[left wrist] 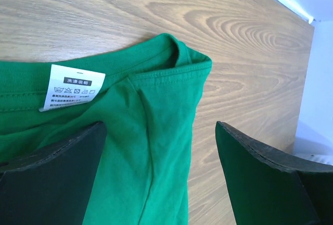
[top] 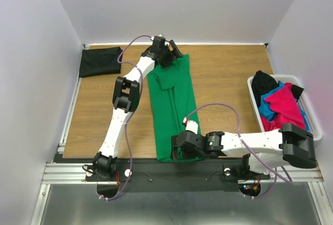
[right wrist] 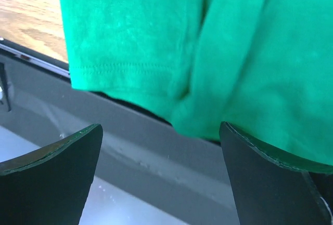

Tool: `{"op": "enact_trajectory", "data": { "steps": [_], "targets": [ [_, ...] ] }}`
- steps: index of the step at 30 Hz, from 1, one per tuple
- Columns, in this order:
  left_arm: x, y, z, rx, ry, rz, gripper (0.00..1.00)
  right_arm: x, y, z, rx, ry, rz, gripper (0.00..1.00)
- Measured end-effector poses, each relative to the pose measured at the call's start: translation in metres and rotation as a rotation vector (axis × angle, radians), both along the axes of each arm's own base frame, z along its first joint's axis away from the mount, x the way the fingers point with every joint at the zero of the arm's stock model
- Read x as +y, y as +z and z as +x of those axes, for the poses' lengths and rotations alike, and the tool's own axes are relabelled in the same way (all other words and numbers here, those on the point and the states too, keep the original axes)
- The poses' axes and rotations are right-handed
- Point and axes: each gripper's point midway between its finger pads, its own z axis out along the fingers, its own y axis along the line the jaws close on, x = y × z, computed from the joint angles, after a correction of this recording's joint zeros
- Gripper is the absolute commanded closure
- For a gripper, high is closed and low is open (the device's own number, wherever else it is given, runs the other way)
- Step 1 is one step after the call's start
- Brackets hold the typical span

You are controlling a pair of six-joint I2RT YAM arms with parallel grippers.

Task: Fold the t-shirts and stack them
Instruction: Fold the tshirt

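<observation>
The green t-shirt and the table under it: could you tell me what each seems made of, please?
Green t-shirt: soft matte knit cloth, perhaps cotton; it drapes, with stitched hems and a sewn-in care label. Table: smooth wood or wood-look laminate; grain rings show.

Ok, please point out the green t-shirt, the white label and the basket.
green t-shirt (top: 174,105), top view, middle of cloth
white label (left wrist: 72,87), left wrist view, its centre
basket (top: 310,117), top view, right wall

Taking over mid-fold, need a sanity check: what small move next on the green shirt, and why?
Likely close the right gripper on the green t-shirt at its near hem, overhanging the table edge: it lies as a long strip, both grippers open.
</observation>
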Motion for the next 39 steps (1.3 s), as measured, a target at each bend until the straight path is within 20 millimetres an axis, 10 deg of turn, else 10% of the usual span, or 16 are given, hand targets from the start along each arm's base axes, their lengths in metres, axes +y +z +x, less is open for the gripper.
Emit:
{"op": "enact_trajectory", "data": {
  "steps": [5, 10, 13, 17, 20, 24, 26, 28, 39],
  "targets": [
    [0.0, 0.038, -0.011, -0.038, -0.027, 0.022, 0.01, -0.013, 0.025, 0.007, -0.056, -0.026, 0.013, 0.0],
    [0.004, 0.165, -0.062, -0.199, -0.056, 0.069, 0.01, -0.008, 0.073, 0.025, -0.166, -0.061, 0.087, 0.0],
    [0.015, 0.244, -0.136, -0.3, -0.042, 0.081, 0.01, -0.016, 0.085, 0.032, -0.205, -0.091, 0.099, 0.0],
    [0.03, 0.276, -0.248, -0.355, -0.033, 0.053, 0.01, -0.035, 0.078, 0.044, -0.198, -0.136, 0.062, 0.0],
    [0.039, 0.213, -0.332, -0.232, -0.066, 0.056, 0.01, -0.06, 0.052, 0.052, -0.149, -0.171, -0.016, 0.0],
    [0.055, 0.115, -0.392, -0.029, -0.076, 0.114, 0.01, -0.083, 0.027, 0.044, -0.084, -0.164, -0.093, 0.0],
    [0.082, 0.021, -0.447, 0.192, -0.098, 0.253, 0.02, -0.092, 0.019, 0.034, -0.047, -0.139, -0.107, 0.0],
    [0.095, -0.009, -0.48, 0.288, -0.116, 0.309, 0.02, -0.094, 0.018, 0.029, -0.031, -0.13, -0.1, 0.0],
    [0.097, -0.034, -0.562, 0.499, -0.171, 0.245, 0.18, -0.111, 0.002, 0.006, 0.048, -0.122, -0.084, 0.04]
  ]
}}
